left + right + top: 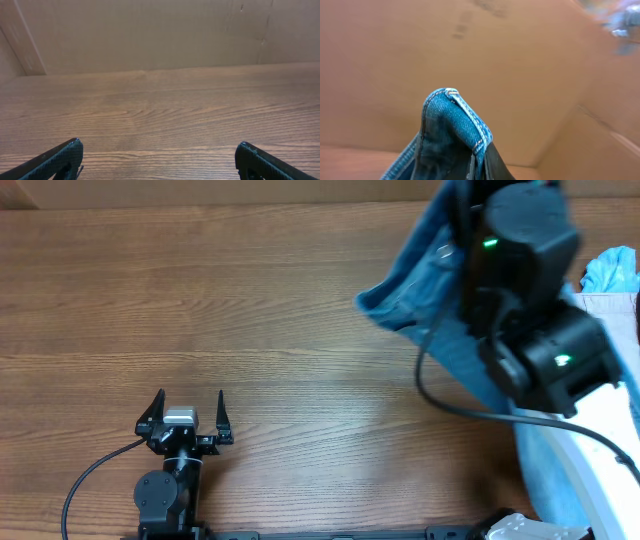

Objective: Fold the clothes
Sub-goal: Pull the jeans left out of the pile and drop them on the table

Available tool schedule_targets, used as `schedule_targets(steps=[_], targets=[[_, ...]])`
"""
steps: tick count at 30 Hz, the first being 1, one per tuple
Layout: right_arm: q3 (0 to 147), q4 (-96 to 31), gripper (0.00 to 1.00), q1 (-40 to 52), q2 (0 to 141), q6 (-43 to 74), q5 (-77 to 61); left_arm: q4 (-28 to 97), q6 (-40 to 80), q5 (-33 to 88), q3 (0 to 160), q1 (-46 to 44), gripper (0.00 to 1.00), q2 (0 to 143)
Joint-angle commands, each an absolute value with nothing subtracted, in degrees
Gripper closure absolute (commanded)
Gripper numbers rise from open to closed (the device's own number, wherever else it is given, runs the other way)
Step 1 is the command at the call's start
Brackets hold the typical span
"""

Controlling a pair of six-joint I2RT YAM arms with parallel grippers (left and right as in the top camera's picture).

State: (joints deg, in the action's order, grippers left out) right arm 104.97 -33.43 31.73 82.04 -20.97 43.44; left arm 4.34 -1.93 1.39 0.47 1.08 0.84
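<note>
**Right side.** Nearest the lens in the right wrist view is a stitched denim edge of the jeans (pixel 451 117), doubled over into a rounded peak. The right claw (pixel 477 165) is pressed together on that fold, pinching it from below. Mostly wall shows behind the cloth, so the claw evidently points outward, well above the bench (pixel 250 300).

From overhead, the right arm (pixel 525 290) stands high, its claw out of view past the top edge. The jeans hang from it as a blue drape at the right of the bench. One flap juts out toward the bench middle, and the rest trails down toward the near right edge.

*Judgement:* the hold on a hemmed edge lets the garment fall to its full length under its own weight, so it can be laid flat for folding. No fold is made yet.

A pale cream cloth (pixel 605 308), probably the trousers, lies at the far right edge, partly under the arm.

**Left side.** The left claw (pixel 190 408) is spread wide and carries nothing. It rests low near the front left over bare wood, well apart from the jeans.

*Judgement:* it is parked out of the way until the cloth comes within reach.
</note>
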Motion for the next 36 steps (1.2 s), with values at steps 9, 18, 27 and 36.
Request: schedule_targets(steps=[9, 18, 27, 36], targets=[[107.3, -26.7, 0.96, 42.6, 95.8, 3.5, -0.2, 4.4, -3.0, 1.1, 0.3, 0.7, 0.00, 0.3], [107.3, -25.2, 0.96, 49.9, 105.5, 3.4, -0.1, 4.4, -3.0, 1.1, 0.3, 0.7, 0.00, 0.3], [107.2, -25.3, 0.96, 47.3, 108.2, -2.3, 1.4, 4.4, -3.0, 1.1, 0.3, 0.7, 0.00, 0.3], [107.2, -8.1, 0.95, 32.3, 121.0, -3.2, 1.3, 4.4, -3.0, 1.1, 0.3, 0.7, 0.00, 0.3]])
